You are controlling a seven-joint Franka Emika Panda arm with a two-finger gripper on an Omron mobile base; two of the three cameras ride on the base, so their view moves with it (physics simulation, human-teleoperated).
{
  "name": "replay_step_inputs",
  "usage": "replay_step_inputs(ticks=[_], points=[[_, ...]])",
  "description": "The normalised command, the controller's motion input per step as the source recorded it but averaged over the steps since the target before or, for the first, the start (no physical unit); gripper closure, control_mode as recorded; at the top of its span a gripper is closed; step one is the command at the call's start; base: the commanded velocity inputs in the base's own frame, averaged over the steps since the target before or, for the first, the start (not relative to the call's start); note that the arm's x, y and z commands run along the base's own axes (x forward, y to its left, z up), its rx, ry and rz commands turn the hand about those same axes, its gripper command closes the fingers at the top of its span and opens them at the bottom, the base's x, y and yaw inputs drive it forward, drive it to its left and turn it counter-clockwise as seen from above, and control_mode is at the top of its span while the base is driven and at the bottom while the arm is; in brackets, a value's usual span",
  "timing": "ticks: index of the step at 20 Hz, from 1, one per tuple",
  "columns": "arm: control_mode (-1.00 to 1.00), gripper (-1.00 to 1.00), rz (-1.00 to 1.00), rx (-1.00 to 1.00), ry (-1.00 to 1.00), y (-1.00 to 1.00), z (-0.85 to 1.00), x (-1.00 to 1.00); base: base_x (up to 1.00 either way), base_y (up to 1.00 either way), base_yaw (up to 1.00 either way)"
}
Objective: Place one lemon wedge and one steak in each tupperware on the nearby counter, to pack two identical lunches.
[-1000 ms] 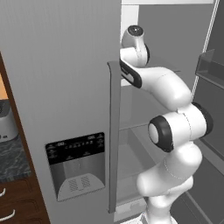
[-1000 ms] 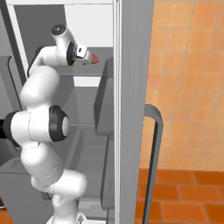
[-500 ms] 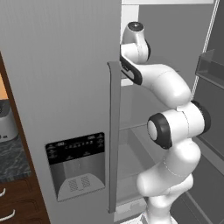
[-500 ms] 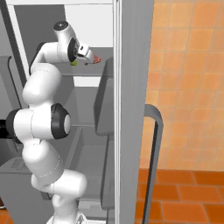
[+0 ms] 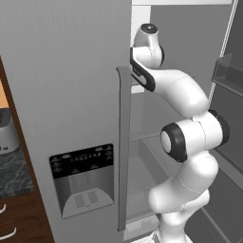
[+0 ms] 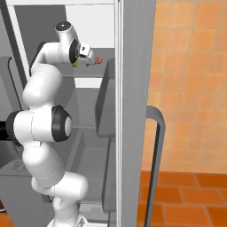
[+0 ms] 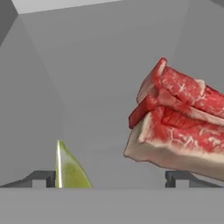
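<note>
The arm had moved a little deeper into the fridge since one second before: in the right base view the gripper (image 6: 91, 56) stood further to the right, closer to the red meat on the upper shelf (image 6: 91, 77). The jaws were also slightly wider than before, and they were spread apart with the lemon wedge showing between them.

In the hand view, the two dark finger tips (image 7: 40, 178) rose at the bottom, well apart. Just beside the left tip stood a lemon wedge (image 7: 69, 168), yellow-green, smooth, thin and pointed at its top. I could not tell if it touched the finger. Near the right tip lay the steak (image 7: 175, 127), raw and red with pale fat lines and a whitish edge; it looked like thick slabs stacked one on another, and it went out of the picture at the right side. Behind both were the plain grey, matte back and side walls of the fridge (image 7: 109, 65).

In the left base view, the closed grey fridge door (image 5: 66, 95) carried a long vertical handle (image 5: 124, 147) and a dark dispenser panel (image 5: 84, 178). At the far left edge a small part of the marbled black-and-grey worktop (image 5: 12, 173) was visible above brown wooden drawers (image 5: 19, 213).
</note>
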Motion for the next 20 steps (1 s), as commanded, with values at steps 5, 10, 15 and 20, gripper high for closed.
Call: replay_step_inputs(ticks=[5, 10, 15, 20], points=[[-1.00, -1.00, 0.10, 0.00, 0.00, 0.00, -0.33, 0.00, 0.00, 0.00, 0.00], [-1.00, 1.00, 0.03, 0.00, 0.09, 0.04, -0.08, -0.05, 0.00, 0.00, 0.00], [-1.00, 1.00, 0.03, 0.00, 0.11, 0.03, -0.12, 0.00, 0.00, 0.00, 0.00], [-1.00, 1.00, 0.01, 0.00, 0.07, -0.01, -0.03, -0.25, 0.00, 0.00, 0.00]])
